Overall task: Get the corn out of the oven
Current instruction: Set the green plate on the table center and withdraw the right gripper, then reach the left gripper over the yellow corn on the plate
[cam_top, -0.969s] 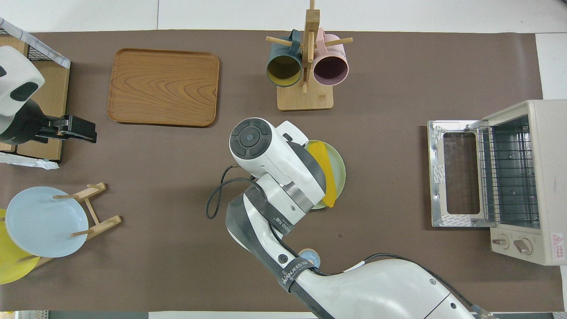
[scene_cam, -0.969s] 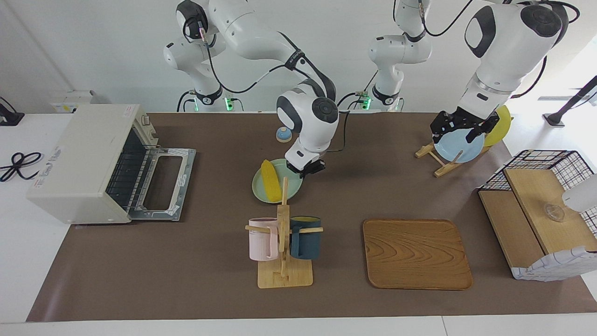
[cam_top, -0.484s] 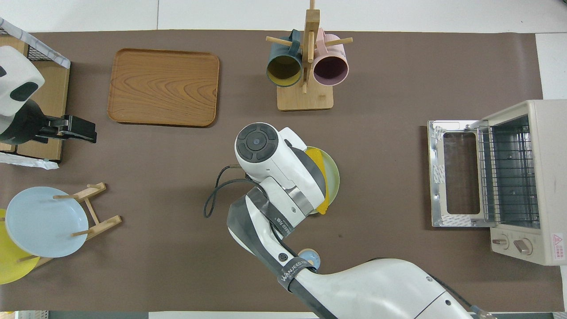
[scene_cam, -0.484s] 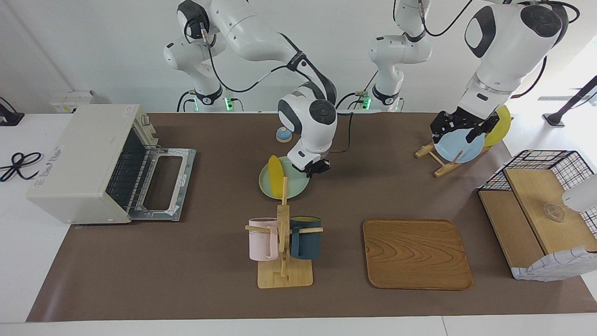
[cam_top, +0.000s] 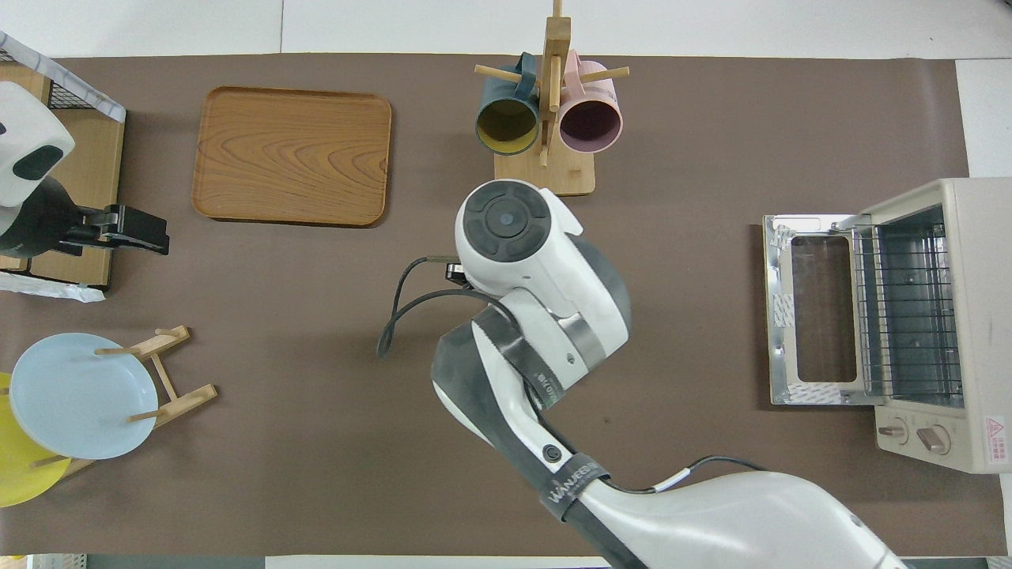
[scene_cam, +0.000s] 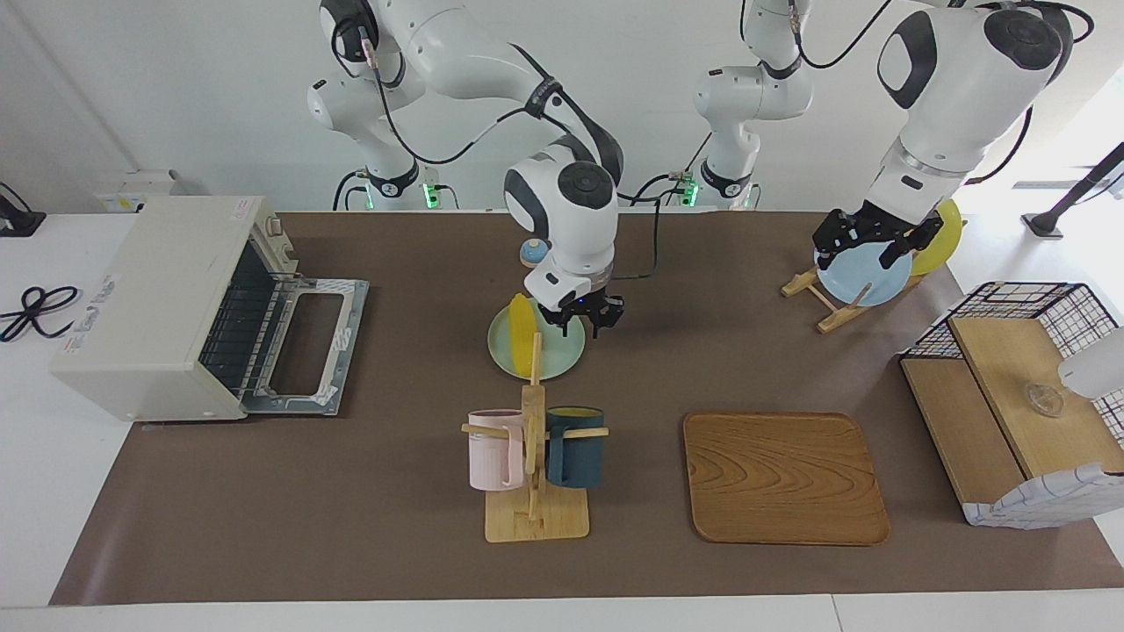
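Facing view: right gripper (scene_cam: 581, 321) now lifted off the green plate (scene_cam: 562, 355), fingers spread apart, holding nothing. Corn (scene_cam: 522, 332) lying on that plate, out of the oven (scene_cam: 158, 307), which sits at the right arm's end of the table with door dropped open and rack bare. Plate down flat on the mat, between the robots and the mug rack (scene_cam: 534, 465). Reads as release just done: corn delivered, task close to finished, only retreat of the arm left. Against the earlier facing shots: a second ago fingertips pinched on the plate rim, plate nearer the mug rack; half a second ago plate shifted toward the robots, grip looking the same; now grip let go and wrist turned more upright above the rim. Left gripper (scene_cam: 864, 239) hanging by the basket shelf, jaws wide, nothing held, waiting, unchanged.

Overhead view: right arm wrist housing (cam_top: 545, 276) covering plate and corn completely, neither visible, right fingertips hidden too. Oven (cam_top: 909, 324) open, wire rack bare. Left gripper (cam_top: 138, 229) at the left arm's end by the basket shelf (cam_top: 79, 261), fingers not readable here. Against the earlier overhead shots: yellow cob and green rim formerly peeking out beside the wrist, now fully masked as the wrist swung over them. Wooden tray (cam_top: 292, 156), mugs, oven all unmoved.
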